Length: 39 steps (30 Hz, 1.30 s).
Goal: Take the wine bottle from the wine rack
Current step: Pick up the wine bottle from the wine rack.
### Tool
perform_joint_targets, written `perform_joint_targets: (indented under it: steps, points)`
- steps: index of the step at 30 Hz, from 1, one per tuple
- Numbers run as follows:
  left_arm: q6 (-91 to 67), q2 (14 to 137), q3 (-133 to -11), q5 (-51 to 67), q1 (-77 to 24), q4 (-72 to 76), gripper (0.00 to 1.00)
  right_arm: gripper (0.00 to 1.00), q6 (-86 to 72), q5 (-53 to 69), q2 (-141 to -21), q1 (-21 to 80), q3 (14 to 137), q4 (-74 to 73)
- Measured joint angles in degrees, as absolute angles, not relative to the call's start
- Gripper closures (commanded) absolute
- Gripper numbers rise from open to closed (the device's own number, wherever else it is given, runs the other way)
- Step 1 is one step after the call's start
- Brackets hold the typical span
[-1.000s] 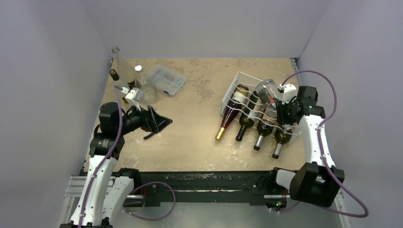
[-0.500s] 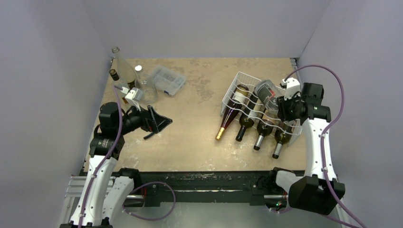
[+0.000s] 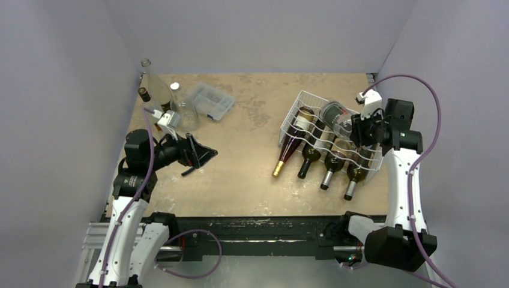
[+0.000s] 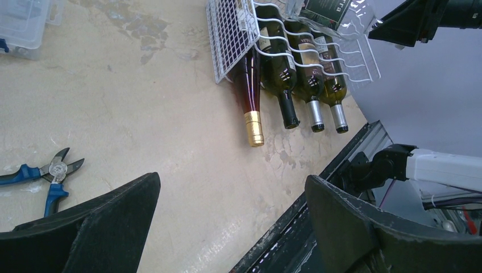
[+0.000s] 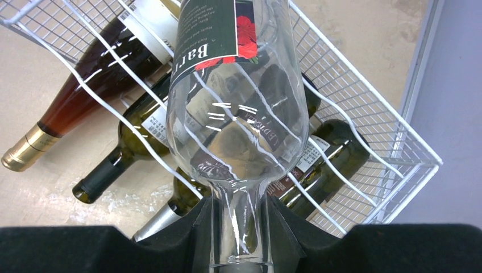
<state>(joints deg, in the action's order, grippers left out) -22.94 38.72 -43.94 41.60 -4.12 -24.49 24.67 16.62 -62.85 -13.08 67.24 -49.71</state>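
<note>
The white wire wine rack [image 3: 295, 116] sits at the right of the table, also in the left wrist view [image 4: 230, 40] and the right wrist view [image 5: 392, 142]. Several bottles lie in its cradles: a red one with a gold cap [image 3: 287, 152] and dark green ones [image 3: 310, 156]. My right gripper [image 3: 358, 129] is shut on the neck of a clear wine bottle [image 3: 337, 116] with a dark label [image 5: 239, 108], held above the rack, its base pointing away from the gripper [image 5: 241, 239]. My left gripper [image 3: 201, 155] is open and empty, left of centre [image 4: 233, 210].
Two clear bottles [image 3: 154, 84] and a dark bottle [image 3: 146, 96] stand at the far left with a clear plastic compartment box [image 3: 210, 101]. Blue-handled cutters [image 4: 42, 173] lie on the table near the left gripper. Walls close in on both sides.
My right gripper has risen with the clear bottle, lifting it off the rack's upper row. The left arm has not moved.
</note>
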Motion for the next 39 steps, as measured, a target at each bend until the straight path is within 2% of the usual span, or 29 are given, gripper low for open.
perform_joint_targets:
  steps: [14, 24, 32, 39]
  points:
    - [-23.0, 38.85, -43.92, 42.04, -4.12, -24.05, 0.0, 1.0, 23.92, 16.99, -61.17, -13.08, 68.27, -48.82]
    - [-24.49, 38.79, -41.65, 45.43, -5.06, -17.96, 0.0, 1.0, 23.42, 15.99, -60.69, -13.08, 69.52, -48.29]
    - [-21.93, 37.8, -41.1, 43.27, -15.18, -14.28, 0.0, 1.0, 23.4, 16.21, -60.69, -13.15, 69.6, -48.38]
    - [-18.15, 40.66, -41.41, 36.01, -27.83, -12.19, 0.0, 1.0, 21.41, 17.61, -60.66, -13.39, 70.17, -47.64]
